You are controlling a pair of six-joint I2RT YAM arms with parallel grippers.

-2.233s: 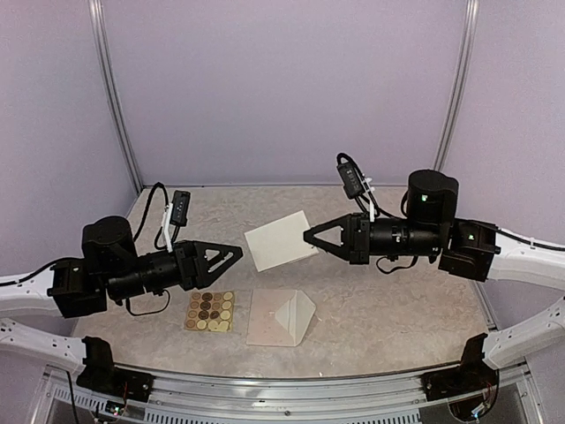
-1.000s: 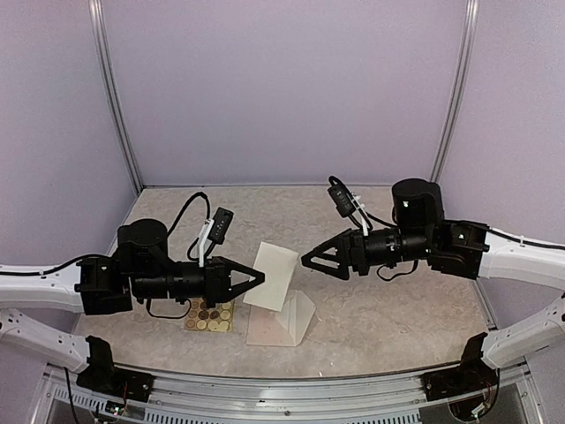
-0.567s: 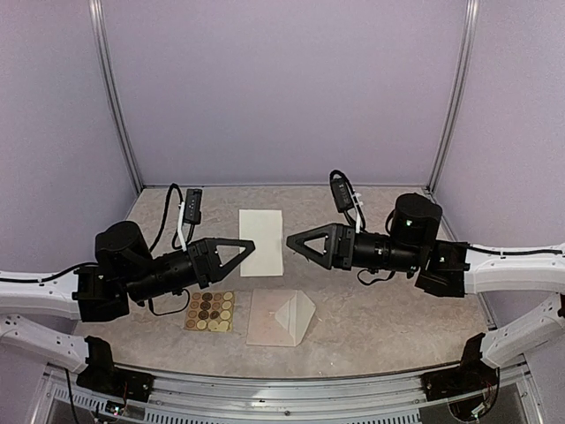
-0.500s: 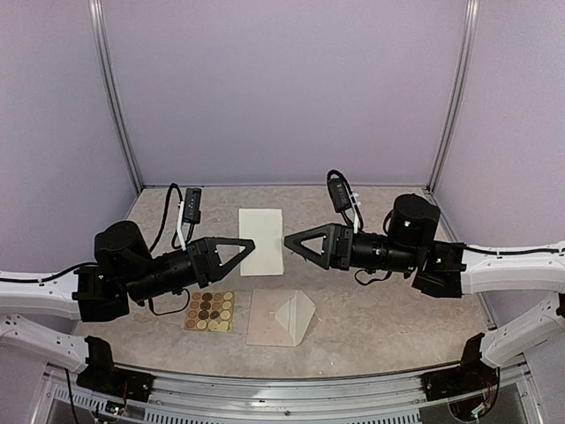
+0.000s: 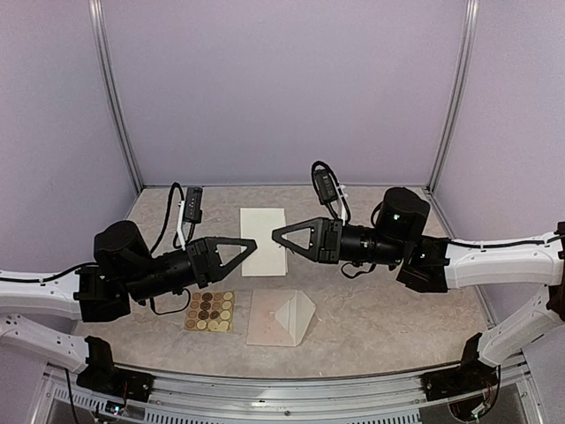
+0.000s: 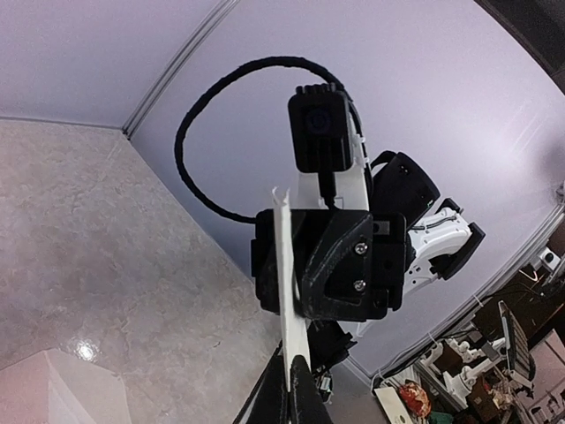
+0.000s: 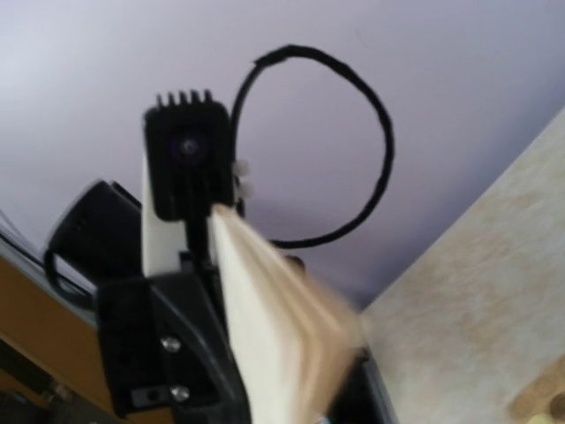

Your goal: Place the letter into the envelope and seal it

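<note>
Stationery is pictured over a pale marbled table [image 5: 397, 305]: the letter [image 5: 263, 240] is shown as a plain cream rectangle, held flat in the air with its blank face turned to the overhead camera. Its left edge is clamped by the closed left gripper [image 5: 253, 242], and it is seen edge-on as a thin pale strip in the left wrist view. Its right edge is met by the right gripper [image 5: 275, 233]; those fingers are not yet pressed shut on the sheet. The envelope [image 5: 269, 322] is laid flat on the table below and nearer the arm bases, well apart from the letter, with the sticker sheet [image 5: 210, 311] just beside it on the left. Bare tabletop is seen toward the back wall and on the right.
</note>
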